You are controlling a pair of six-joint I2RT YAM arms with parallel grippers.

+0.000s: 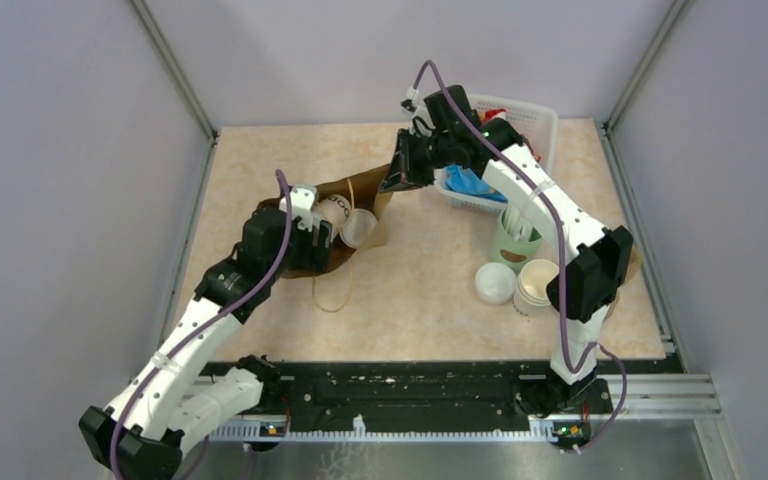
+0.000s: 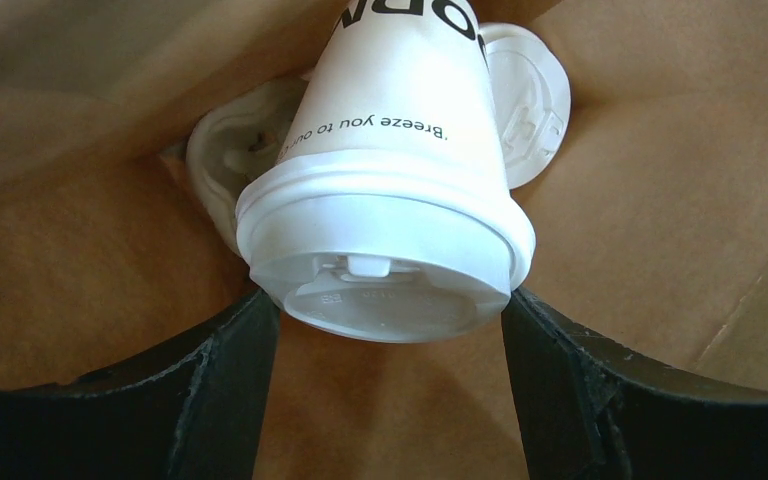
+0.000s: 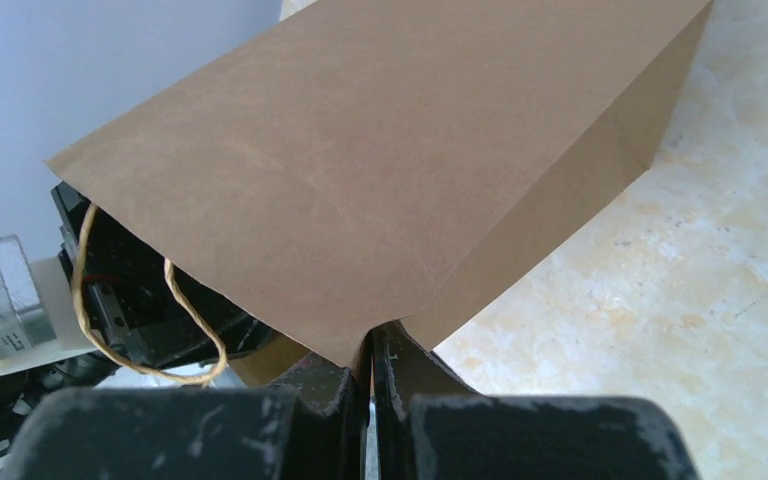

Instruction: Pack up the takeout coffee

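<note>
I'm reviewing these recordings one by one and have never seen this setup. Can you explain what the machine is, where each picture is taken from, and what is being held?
These are two robot arms bolted at the near edge of a table. The wide picture looks down from above and behind them. The other two come from a camera on each wrist. The left hand grips a lidded white cup, the takeout coffee, inside a brown paper bag standing on the table. The right hand pinches the bag's edge. Also on the table are a white basket, a loose lid, a stack of cups and a green holder.
</note>
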